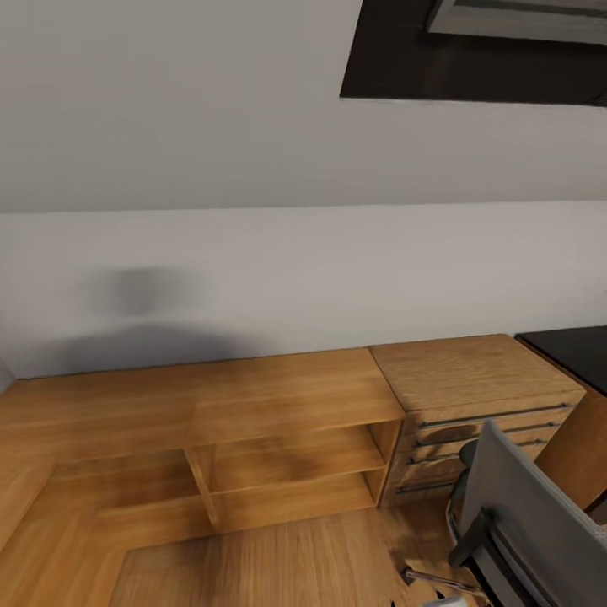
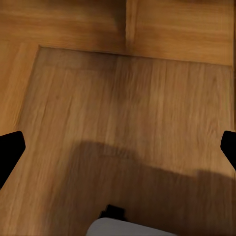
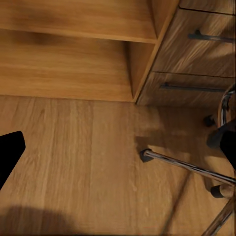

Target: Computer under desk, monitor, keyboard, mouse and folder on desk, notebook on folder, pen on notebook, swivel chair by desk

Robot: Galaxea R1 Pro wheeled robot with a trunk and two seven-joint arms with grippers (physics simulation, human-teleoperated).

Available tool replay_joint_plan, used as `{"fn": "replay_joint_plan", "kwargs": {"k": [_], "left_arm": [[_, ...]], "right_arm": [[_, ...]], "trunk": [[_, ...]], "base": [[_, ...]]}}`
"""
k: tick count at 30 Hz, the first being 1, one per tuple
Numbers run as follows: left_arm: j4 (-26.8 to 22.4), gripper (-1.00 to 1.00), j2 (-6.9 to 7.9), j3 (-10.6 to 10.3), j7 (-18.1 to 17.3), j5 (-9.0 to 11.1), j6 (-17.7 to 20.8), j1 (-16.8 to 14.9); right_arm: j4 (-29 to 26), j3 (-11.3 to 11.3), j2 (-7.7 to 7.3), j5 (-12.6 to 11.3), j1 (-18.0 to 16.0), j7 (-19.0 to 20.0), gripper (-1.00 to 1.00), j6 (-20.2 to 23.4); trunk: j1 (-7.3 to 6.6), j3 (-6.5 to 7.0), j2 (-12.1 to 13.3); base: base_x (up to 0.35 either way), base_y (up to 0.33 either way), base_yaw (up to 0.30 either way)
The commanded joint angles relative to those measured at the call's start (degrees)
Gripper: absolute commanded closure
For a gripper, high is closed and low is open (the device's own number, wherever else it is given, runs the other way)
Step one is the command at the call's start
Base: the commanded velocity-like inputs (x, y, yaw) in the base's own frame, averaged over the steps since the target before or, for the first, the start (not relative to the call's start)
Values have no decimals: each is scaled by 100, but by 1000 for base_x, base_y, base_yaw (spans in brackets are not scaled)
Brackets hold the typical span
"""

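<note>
Head cam high, facing pale grey wall [image 1: 253, 278]; both wrist cams near light wood plank floor [image 2: 123, 123], sharing it.

We see warm oak grain on the open shelf unit [image 1: 287, 421] and the drawer unit [image 1: 472, 388], pale grey on the sloped wall [image 1: 253, 126], grey upholstery with black frame on the swivel chair [image 1: 531, 523], and black on the desk [image 1: 573, 350] top.

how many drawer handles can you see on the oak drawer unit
4 in the head view, stacked one below another on the oak drawer unit front: top handle, second, third, lowest. The swivel chair covers parts of the lower ones and may hide more.
</note>
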Motion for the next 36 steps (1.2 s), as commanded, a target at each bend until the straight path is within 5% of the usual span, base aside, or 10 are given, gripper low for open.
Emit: {"fn": "replay_joint_plan", "kwargs": {"k": [1, 36], "left_arm": [[-4, -100, -1, -50, 56, -3, -13, -2], [-4, -100, -6, -53, 37, -3, -13, -2]], "right_arm": [[9, 43, 1, 18, -5, -51, -100, -5], [17, 39, -6, 18, -5, -60, -100, -10]], "trunk": [[1, -13, -7], [1, -24, -7]], "base": [[0, 0, -240], [2, 6, -293]]}}
